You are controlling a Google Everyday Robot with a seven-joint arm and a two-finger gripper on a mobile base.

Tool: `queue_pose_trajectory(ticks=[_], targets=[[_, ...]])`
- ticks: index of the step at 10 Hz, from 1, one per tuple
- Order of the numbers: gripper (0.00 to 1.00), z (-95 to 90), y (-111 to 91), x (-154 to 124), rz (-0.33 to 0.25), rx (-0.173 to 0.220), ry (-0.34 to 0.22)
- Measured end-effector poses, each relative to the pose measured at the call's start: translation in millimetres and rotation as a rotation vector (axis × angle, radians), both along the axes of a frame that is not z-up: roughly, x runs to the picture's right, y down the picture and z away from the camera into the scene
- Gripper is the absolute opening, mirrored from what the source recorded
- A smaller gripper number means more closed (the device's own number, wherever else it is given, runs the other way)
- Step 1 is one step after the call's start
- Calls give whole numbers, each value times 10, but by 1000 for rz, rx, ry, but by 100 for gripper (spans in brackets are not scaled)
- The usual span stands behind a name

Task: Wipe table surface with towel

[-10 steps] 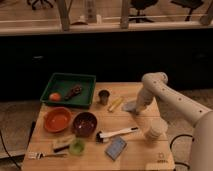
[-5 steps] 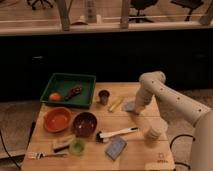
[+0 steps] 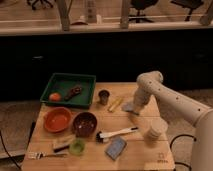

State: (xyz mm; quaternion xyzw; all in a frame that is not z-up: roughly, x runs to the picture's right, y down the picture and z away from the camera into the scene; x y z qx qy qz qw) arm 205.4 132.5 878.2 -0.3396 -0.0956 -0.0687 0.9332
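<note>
Grey towel [image 3: 128,107] lies mid-right on the table [image 3: 142,152] beneath the jaws; their opening cannot be told.

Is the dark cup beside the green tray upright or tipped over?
Upright: the dark cup stands on its base, mouth up. The gripper is down at the towel nearby.

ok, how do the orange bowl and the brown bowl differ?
Colour: the orange bowl is bright, the brown bowl dark.
Size: the orange bowl looks wider and shallower, the brown bowl narrower and deeper.
Place: the orange bowl sits left, the brown bowl right of it, next to the brush.
Both stand upright in front of the tray. The gripper is away from both, at the towel.
</note>
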Motion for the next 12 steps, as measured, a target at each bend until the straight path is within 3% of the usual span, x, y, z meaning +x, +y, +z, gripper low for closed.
queue_pose_trajectory(ticks=[3,6,12], targets=[[56,25,-71,-55,-30,8,-23],[79,57,-58,-56,-55,3,-23],[80,88,-61,9,-52,35,-18]])
